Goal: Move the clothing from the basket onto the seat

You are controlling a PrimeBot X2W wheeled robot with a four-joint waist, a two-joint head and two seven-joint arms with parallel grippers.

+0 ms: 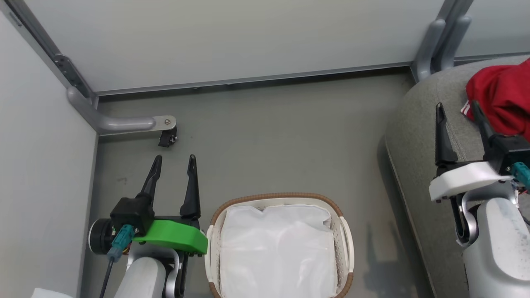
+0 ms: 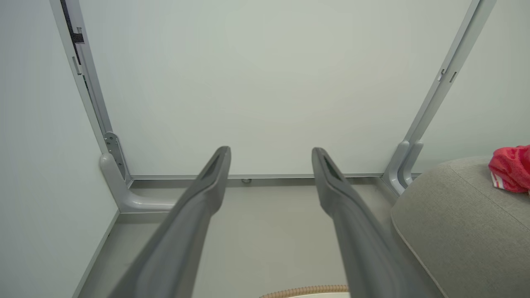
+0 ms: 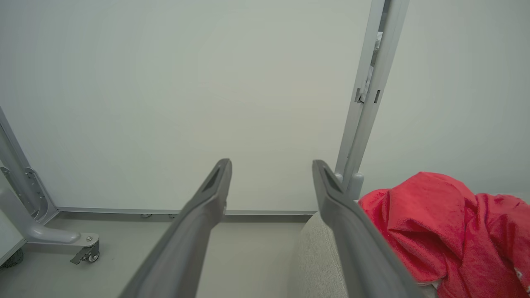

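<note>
Red soft fabric clothing (image 1: 503, 97) heaped on the big grey upholstered seat (image 1: 414, 124), both claws spread wide and empty!
Left gripper (image 1: 174, 157) hovers beside the oval white perforated basket (image 1: 273, 195) with brown woven rim, white liner (image 1: 277, 248) showing inside; right gripper (image 1: 456, 104) hangs over the seat, just beside the red heap. That cloth looks light, floppy, not slippery; it should sag when lifted, so pinch a raised fold near the top.

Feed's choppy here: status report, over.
Left gripper, right gripper open, empty. Clothing on seat; basket holds just liner. Nothing blocking seen.
</note>
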